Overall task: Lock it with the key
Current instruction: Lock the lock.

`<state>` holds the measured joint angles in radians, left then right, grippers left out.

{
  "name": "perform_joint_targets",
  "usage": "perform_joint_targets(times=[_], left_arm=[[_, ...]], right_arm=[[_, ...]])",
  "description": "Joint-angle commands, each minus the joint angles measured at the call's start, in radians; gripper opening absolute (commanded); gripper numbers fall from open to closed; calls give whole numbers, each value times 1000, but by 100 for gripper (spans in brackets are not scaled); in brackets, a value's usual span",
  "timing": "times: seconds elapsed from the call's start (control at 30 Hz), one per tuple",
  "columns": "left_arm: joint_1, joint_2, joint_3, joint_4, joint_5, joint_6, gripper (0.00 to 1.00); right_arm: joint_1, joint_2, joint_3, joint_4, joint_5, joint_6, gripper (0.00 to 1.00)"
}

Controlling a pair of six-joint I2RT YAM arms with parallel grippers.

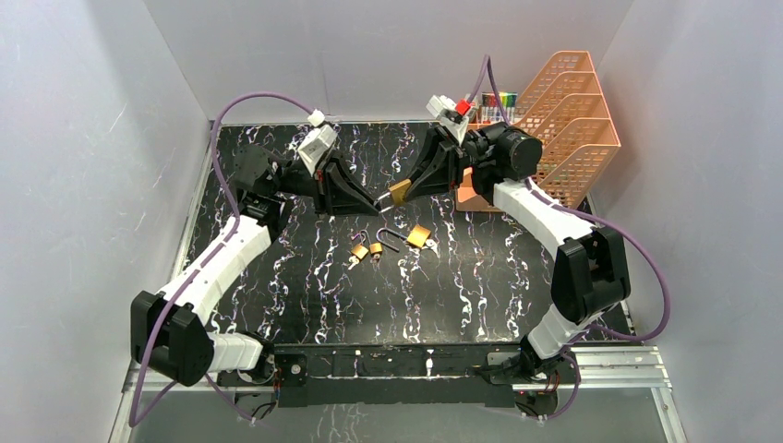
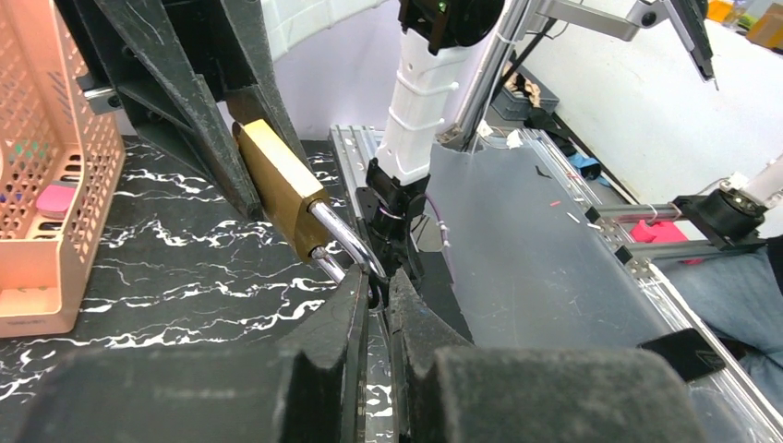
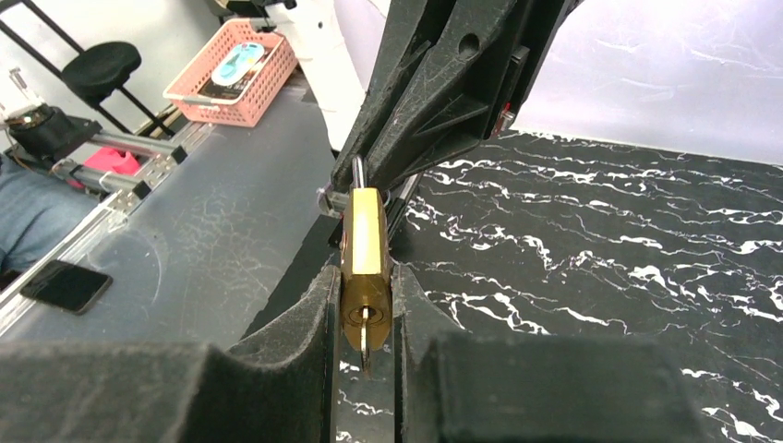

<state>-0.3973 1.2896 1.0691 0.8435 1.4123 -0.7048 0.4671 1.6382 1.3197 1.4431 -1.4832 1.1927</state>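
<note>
A brass padlock (image 1: 399, 191) hangs in the air above the middle of the black marbled table (image 1: 305, 277), held between both arms. My right gripper (image 3: 366, 286) is shut on its brass body (image 3: 366, 235), and a small key (image 3: 363, 340) sticks out of the keyhole in its bottom face. From the left, my left gripper (image 2: 379, 297) is shut on the tip of the silver shackle (image 2: 343, 236), whose two legs stand out of the brass body (image 2: 277, 180). In the top view the left gripper (image 1: 380, 205) meets the right gripper (image 1: 406, 189) at the padlock.
Three more small brass padlocks (image 1: 359, 249) (image 1: 376, 247) (image 1: 418, 236) lie on the table in front of the grippers, at least two with their shackles open. An orange mesh file rack (image 1: 568, 120) stands at the back right, right behind the right arm.
</note>
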Motion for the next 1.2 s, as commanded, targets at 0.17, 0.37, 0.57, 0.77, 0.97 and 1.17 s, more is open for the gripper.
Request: perform_joint_targets(times=[0.17,0.37,0.57,0.77,0.97,1.17], left_arm=[[-94,55,56,119,-60,-24,0],[-84,59,39,104,-143,40,0],[-86,100,28,111,-313,124,0],[-72,98,25,141,-435,130,0],[-37,-54,-38,-129,-760,333,0],[-37,-103,-69,-202,-956,402,0]], right_arm=[[76,13,35,46,172,-59,0],[112,14,41,63,184,-40,0],[212,-9,12,-35,211,-141,0],[205,-35,1,-122,209,-220,0],[83,-201,-77,-429,336,-473,0],[112,-332,-94,-813,572,-761,0]])
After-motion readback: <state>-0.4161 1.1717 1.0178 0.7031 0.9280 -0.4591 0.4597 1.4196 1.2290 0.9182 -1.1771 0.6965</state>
